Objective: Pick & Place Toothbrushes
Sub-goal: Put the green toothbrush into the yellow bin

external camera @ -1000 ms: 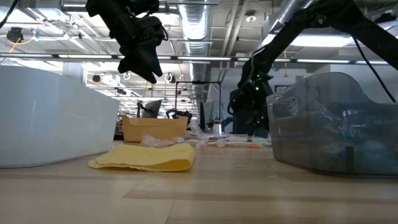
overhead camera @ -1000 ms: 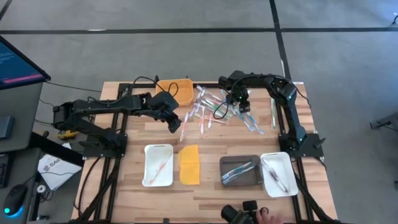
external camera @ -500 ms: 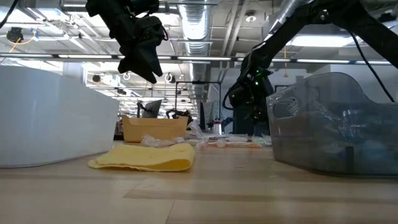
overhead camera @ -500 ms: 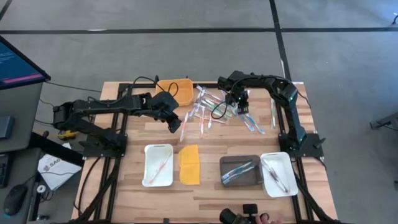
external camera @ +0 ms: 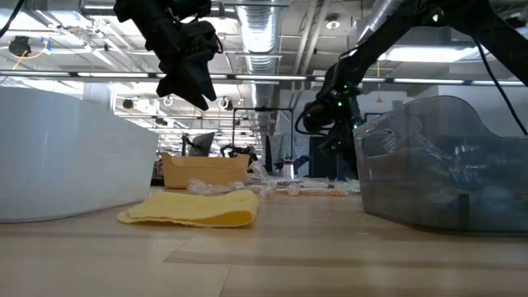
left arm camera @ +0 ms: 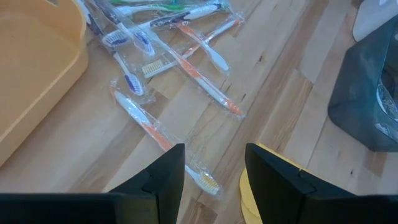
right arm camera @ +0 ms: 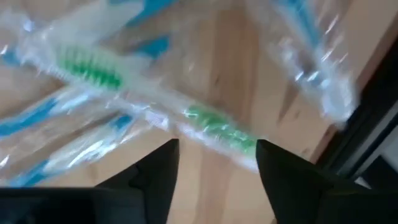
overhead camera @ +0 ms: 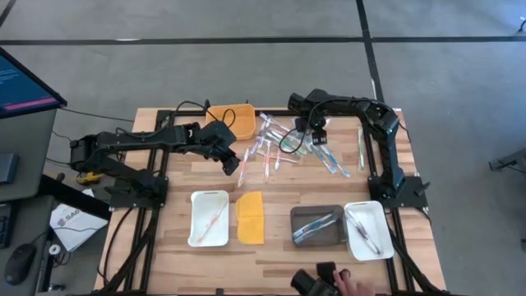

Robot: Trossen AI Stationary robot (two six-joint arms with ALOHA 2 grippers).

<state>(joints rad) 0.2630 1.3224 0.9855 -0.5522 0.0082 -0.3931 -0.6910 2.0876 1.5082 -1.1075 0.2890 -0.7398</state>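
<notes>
Claws are both released and hold nothing. Right claw (overhead camera: 319,131) hangs above the toothbrushes (overhead camera: 279,144), with a green wrapped one (right arm camera: 211,121) just under its fingers. Left claw (overhead camera: 230,156) waits beside the same pile, near the orange bin (overhead camera: 233,119) on the counter (overhead camera: 271,247).

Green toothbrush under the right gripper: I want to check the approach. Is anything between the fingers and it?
Nothing visible. The right gripper, open, hangs over the green toothbrush, which lies in clear wrap on the table with bare wood showing between the fingers. Blue toothbrushes lie beside it.
</notes>
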